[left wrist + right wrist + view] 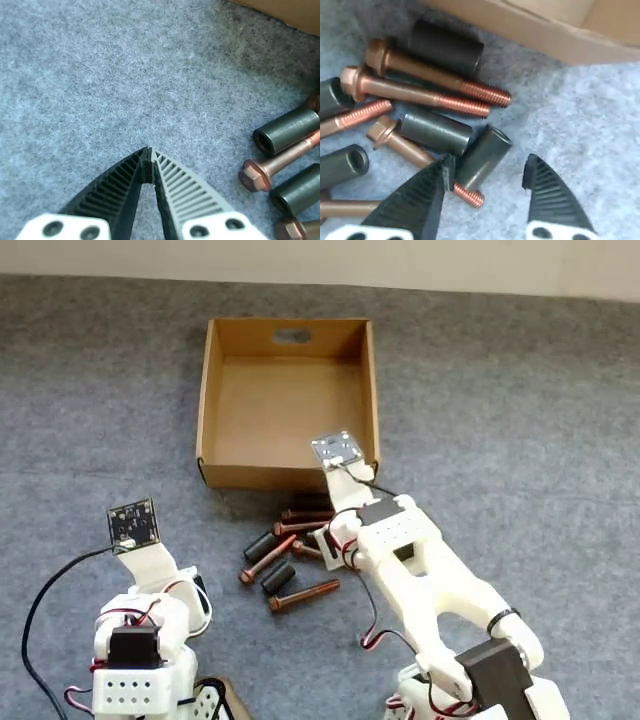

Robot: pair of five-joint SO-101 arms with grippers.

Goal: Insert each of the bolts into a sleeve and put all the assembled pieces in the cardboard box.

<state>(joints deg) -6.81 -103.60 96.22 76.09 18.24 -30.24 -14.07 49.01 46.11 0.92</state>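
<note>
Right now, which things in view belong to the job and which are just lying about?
Job: bolts, sleeves, box, right gripper (open, at the pile), left gripper (shut).
Lying about: grey mat, tan piece at the high view's lower edge.

Both arms were white printed plastic with black servo blocks. The left arm (pixel 140 650) trailed a black cable (pixel 38 612) and red wires (pixel 140 616), with a dark circuit board (pixel 133 523) mounted near the fingers. The left fingers (pixel 117 192) were ribbed, one black and one pale grey. The right arm (pixel 430 585) carried the right fingers (pixel 412 205), both black.
</note>
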